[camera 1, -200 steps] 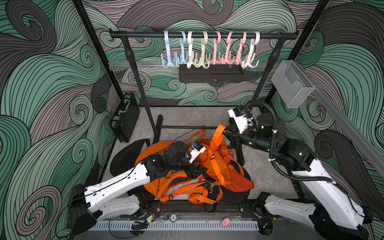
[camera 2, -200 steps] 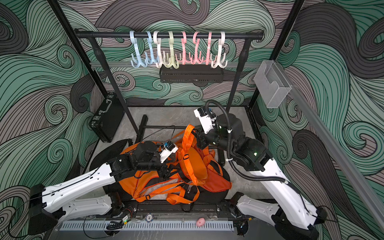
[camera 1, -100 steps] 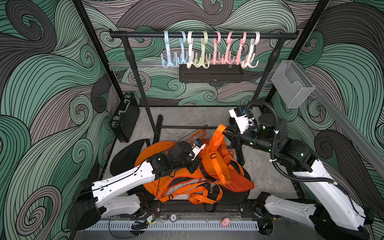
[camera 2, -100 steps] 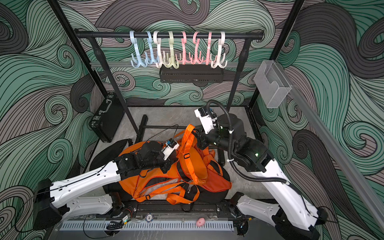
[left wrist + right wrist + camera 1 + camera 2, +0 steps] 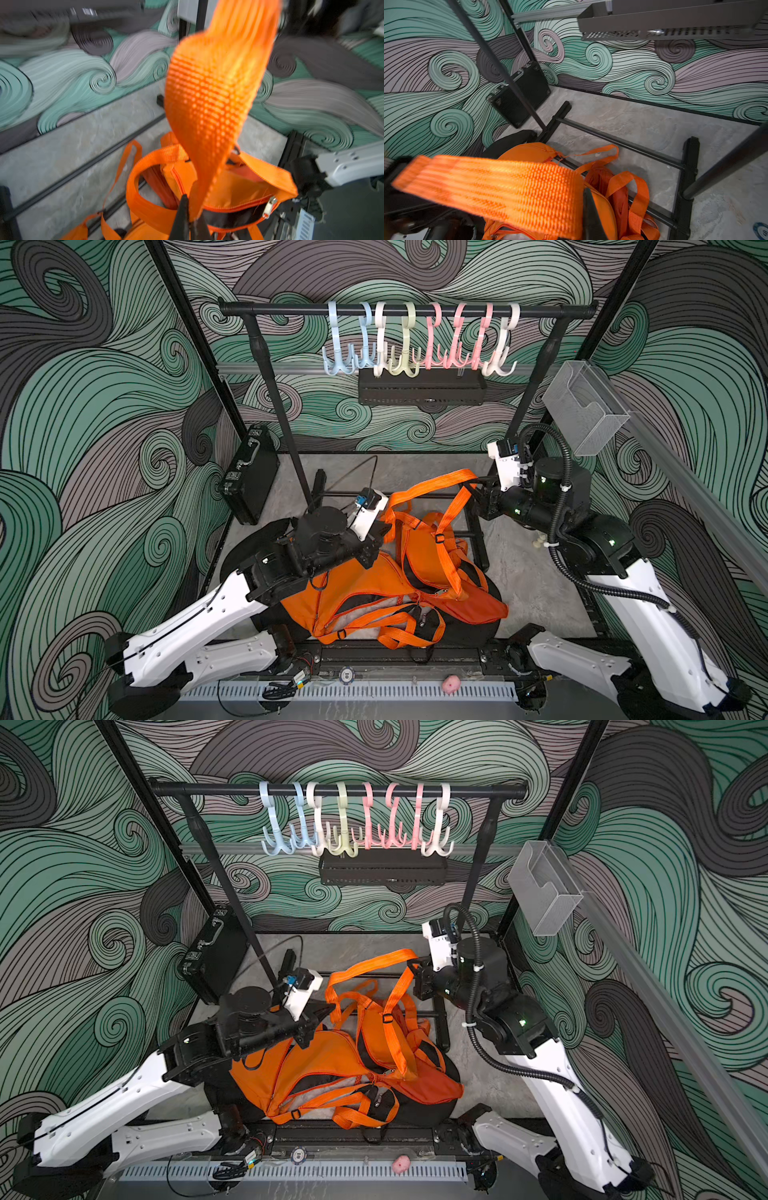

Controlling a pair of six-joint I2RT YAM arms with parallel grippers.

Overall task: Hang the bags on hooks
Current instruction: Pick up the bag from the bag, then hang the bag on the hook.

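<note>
Slumped orange bag [image 5: 361, 593], black trim, its webbing strap [image 5: 436, 483] clamped in left hand [image 5: 383, 526] and right hand [image 5: 478, 490] alike

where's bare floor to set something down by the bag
Bare grey floor lies between the orange fabric backpack and the right arm, and behind the backpack to the patterned back wall. The middle is crowded: straps, left claw and right claw.

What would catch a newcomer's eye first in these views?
The bright orange bag lies slumped on the floor between the two arms. Its strap is stretched between the left gripper and the right gripper, both shut on it. Up at the back, a row of pastel hooks hangs bare from the black rail.
</note>
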